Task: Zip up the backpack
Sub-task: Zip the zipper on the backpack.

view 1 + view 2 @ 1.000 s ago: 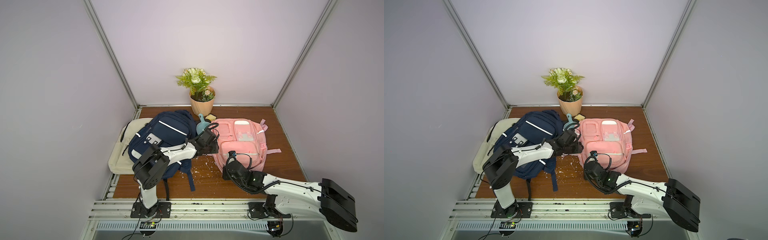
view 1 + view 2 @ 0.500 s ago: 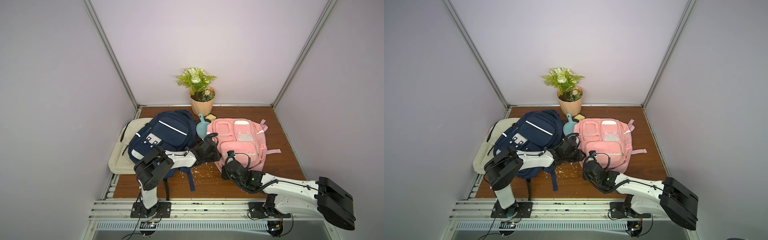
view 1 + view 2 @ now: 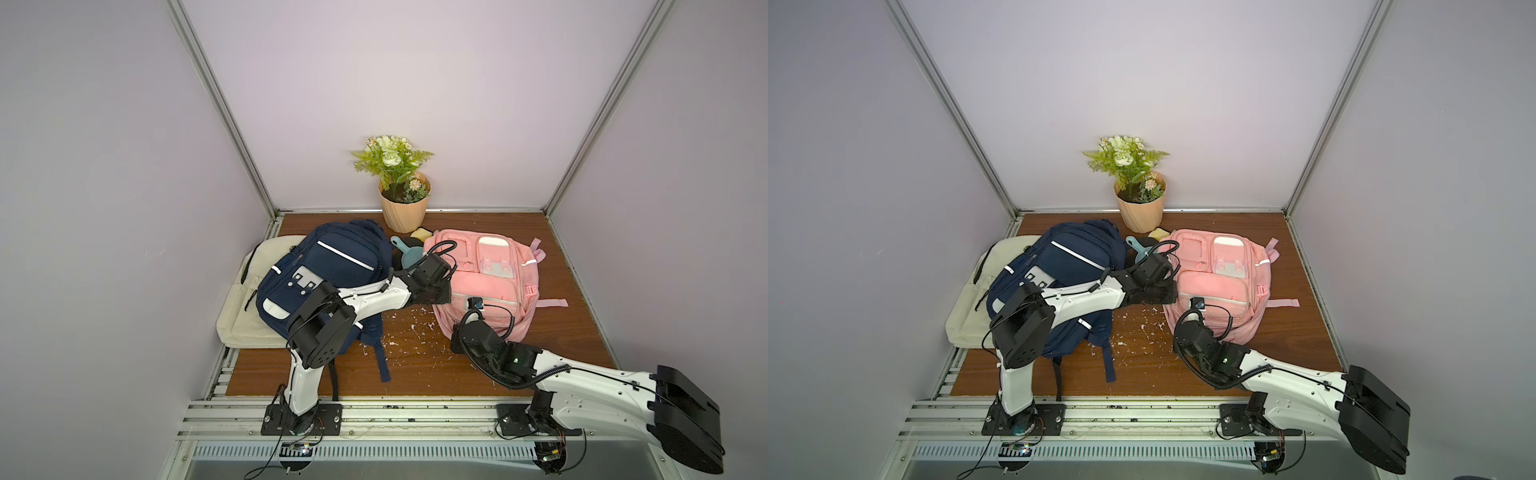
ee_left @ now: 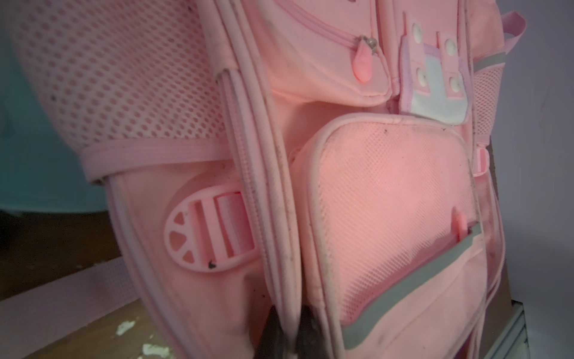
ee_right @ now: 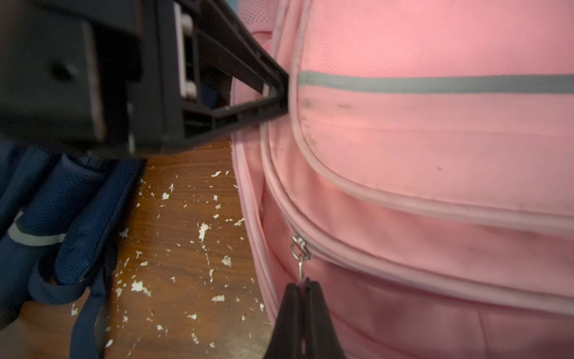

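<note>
The pink backpack lies flat on the wooden worktop, right of centre in both top views, with the navy backpack just to its left.

The right pincer is closed tight on the small pink pull tab at the bottom centre of the right wrist view. The tab hangs from the metal slider, which sits on the bag's outer zip near a lower corner. The left pincer is pressed together on the piped seam of the pink backpack's side. In the right wrist view it enters from the upper left and bites the bag's edge, which looks like a brace against the pull.

Both grips look set, so the preparation seems done. The zipping itself appears barely begun, since the slider sits low on its track. Whether the teeth running off to the right of the frame are already joined is hard to tell. What seems left is to draw the slider along the track while the seam is held taut.
</note>
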Tool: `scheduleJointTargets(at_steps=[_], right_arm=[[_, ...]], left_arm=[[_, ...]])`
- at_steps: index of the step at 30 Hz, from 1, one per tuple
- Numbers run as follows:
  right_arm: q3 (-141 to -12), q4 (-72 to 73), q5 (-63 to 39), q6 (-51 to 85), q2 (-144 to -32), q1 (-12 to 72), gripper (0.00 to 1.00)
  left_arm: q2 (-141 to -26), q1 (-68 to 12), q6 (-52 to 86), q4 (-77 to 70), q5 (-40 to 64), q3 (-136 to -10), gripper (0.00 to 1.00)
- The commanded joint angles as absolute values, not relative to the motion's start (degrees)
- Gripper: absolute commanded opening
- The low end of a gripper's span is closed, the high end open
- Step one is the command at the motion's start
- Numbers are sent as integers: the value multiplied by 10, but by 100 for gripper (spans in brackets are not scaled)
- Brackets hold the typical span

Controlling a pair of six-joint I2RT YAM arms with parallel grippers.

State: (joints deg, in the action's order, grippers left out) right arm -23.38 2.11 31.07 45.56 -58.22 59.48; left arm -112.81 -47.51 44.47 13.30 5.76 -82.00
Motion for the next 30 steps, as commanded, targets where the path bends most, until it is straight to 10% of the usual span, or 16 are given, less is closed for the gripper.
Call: scheduleJointTargets(at_steps=[1, 10, 18, 30], right_arm=[[-216, -41, 303, 483, -560, 603, 0], [-210, -21, 286, 485, -558, 580, 0], [-268, 56, 262, 459, -632, 579, 0], [-299, 100, 241, 436, -695, 577, 0]], left_arm=[[-1148, -425, 389, 132, -32, -903, 0], [-1238, -413, 355, 179, 6, -1037, 4], [-1108, -452, 447, 59, 28, -797, 46], [-1044, -504, 527, -24, 76, -658, 46]])
